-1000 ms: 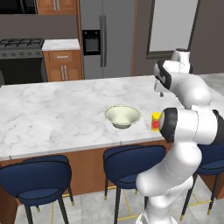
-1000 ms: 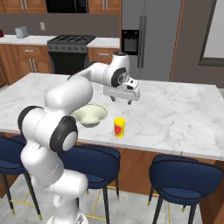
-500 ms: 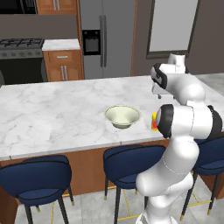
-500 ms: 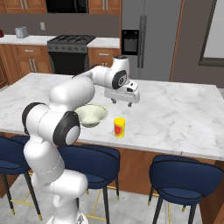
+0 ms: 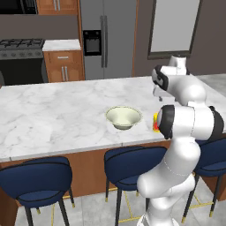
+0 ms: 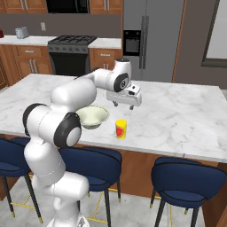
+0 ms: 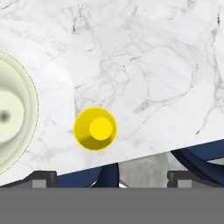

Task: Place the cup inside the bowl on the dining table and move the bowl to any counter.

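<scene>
While the cup (image 6: 120, 129) stands upright on the marble tabletop (image 6: 186, 119) near its front edge, the gripper (image 6: 124, 104) hangs above and a little behind it, jaws spread wide and holding nothing. From the hand camera the cup (image 7: 95, 129) sits between the two fingertips (image 7: 40, 178) but well below them. Just beside it rests the bowl (image 6: 92, 116), with blue stools (image 6: 188, 179) along the edge.

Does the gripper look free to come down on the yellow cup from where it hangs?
Probably yes. The gripper is open above the table, the cup stands upright and apart from the bowl, and nothing lies between them.
</scene>
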Robot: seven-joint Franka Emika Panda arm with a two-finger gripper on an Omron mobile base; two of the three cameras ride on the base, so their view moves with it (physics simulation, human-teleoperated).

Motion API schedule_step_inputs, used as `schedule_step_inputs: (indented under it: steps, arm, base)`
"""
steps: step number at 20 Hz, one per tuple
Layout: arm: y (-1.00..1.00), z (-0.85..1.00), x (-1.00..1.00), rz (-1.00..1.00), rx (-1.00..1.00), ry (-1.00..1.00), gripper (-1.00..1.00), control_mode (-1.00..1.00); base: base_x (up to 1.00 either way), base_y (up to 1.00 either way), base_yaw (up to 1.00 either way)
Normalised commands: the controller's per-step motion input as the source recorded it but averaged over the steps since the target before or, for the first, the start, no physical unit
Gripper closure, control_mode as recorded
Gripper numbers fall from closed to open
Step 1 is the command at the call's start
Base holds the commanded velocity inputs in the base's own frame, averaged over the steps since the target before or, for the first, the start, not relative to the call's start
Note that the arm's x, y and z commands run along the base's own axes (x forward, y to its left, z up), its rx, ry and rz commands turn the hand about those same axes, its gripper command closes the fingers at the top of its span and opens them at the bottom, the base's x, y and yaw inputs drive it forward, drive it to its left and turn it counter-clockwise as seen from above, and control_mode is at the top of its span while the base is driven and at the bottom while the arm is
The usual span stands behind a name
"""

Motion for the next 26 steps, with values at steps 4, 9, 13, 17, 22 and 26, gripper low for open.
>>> schedule_step_inputs:
  steps: [4, 9, 13, 17, 22, 26]
  arm:
    - [0.00, -0.22, 0.00, 0.00, 0.00, -0.01, -1.00, -1.00]
    - [0.00, -0.22, 0.00, 0.00, 0.00, -0.01, -1.00, -1.00]
    - [0.00, -0.16, 0.00, 0.00, 0.00, 0.00, -1.00, -1.00]
    - [0.00, -0.21, 0.00, 0.00, 0.00, 0.00, -1.00, -1.00]
    - [0.00, -0.15, 0.00, 0.00, 0.00, 0.00, -1.00, -1.00]
    - [0.00, -0.13, 0.00, 0.00, 0.00, 0.00, -1.00, -1.00]
  base:
    - [0.00, 0.00, 0.00]
    - [0.00, 0.00, 0.00]
    - [0.00, 0.00, 0.00]
    - [0.00, 0.00, 0.00]
    - [0.00, 0.00, 0.00]
    - [0.00, 0.00, 0.00]
